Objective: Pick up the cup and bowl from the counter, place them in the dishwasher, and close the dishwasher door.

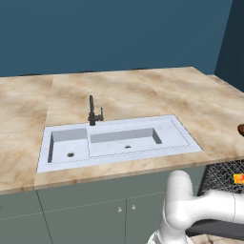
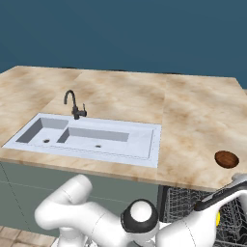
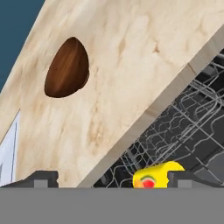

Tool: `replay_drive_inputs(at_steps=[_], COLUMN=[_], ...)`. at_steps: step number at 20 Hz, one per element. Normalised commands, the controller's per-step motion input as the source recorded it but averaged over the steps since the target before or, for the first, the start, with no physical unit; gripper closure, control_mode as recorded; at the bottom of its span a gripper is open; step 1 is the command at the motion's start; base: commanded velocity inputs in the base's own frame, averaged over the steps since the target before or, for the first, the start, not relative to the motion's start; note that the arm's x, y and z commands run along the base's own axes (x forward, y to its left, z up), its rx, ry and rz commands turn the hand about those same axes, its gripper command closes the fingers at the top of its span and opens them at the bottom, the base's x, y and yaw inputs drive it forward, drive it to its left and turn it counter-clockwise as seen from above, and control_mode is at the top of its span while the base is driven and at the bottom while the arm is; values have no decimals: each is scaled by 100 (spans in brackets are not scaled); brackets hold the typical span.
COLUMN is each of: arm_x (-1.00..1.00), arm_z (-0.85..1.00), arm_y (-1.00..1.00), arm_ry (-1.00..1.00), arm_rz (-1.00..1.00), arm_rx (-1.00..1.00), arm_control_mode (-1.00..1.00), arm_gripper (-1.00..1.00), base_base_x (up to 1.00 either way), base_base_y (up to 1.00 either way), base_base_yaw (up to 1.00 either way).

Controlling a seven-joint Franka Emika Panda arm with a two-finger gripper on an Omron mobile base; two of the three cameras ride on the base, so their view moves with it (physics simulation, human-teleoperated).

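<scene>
The brown bowl sits on the marble counter near its front edge, also seen as the bowl right of the sink and the bowl at the picture's right border. Below the counter edge the dishwasher stands open with its dark wire rack showing. The orange-yellow cup lies in that rack; the cup shows there too. My gripper hangs open over the rack, its fingertips far apart, the cup close by the right one. The dishwasher door shows as a dark strip under my forearm.
A white double-basin sink with a black tap is set in the counter to the left of the bowl. Grey-green cupboard doors run under the sink. A dark blue wall backs the counter.
</scene>
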Motion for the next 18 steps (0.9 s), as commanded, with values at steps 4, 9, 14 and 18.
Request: replay_drive_inputs(at_steps=[4,9,14,18], arm_x=[6,17,32,44], arm_z=[37,39,14,-3], arm_y=[33,31,24,7], arm_ry=[0,0,0,0], arm_rz=[0,0,0,0], arm_rx=[0,0,0,0], arm_control_mode=[-100,-100,-100,-100], arm_gripper=[-100,-100,-100,-100], base_base_x=[0,0,0,0], base_base_y=[0,0,0,0], base_base_yaw=[0,0,0,0])
